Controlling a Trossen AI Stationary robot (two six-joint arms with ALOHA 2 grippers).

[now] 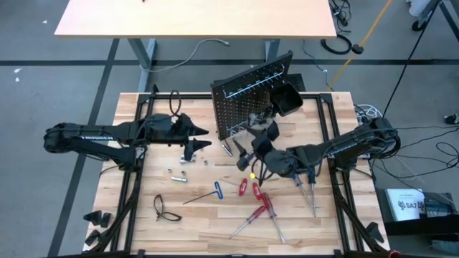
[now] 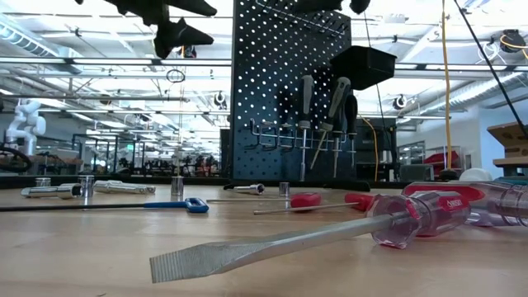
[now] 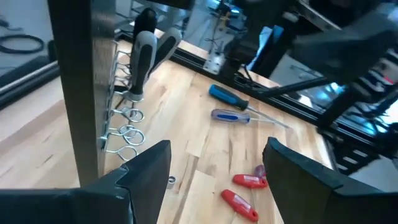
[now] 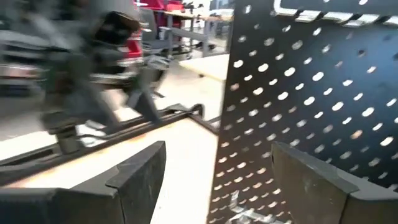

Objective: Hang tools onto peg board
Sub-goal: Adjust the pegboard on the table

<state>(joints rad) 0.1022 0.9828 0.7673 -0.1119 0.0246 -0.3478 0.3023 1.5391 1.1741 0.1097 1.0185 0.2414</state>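
Note:
The black peg board (image 1: 247, 100) stands upright at the table's far middle, with a black bin (image 1: 288, 100) on its right end. Three dark-handled screwdrivers (image 2: 307, 103) hang by their shafts in its silver hook rail (image 2: 301, 136). Loose tools lie on the table: a blue T-handle key (image 1: 204, 192), red screwdrivers (image 1: 259, 204), blue screwdrivers (image 1: 308, 188) and small silver bits (image 1: 179, 174). My left gripper (image 1: 204, 140) hovers open left of the board, empty (image 3: 217, 152). My right gripper (image 1: 257, 143) is open and empty just in front of the board (image 4: 217, 149).
A black looped cord (image 1: 165, 208) lies at the near left. A large red clear-handled flat screwdriver (image 2: 330, 235) lies closest to the table's near edge. Black frame rails (image 1: 129, 179) run along both table sides. Bare wood shows at the far left and near right.

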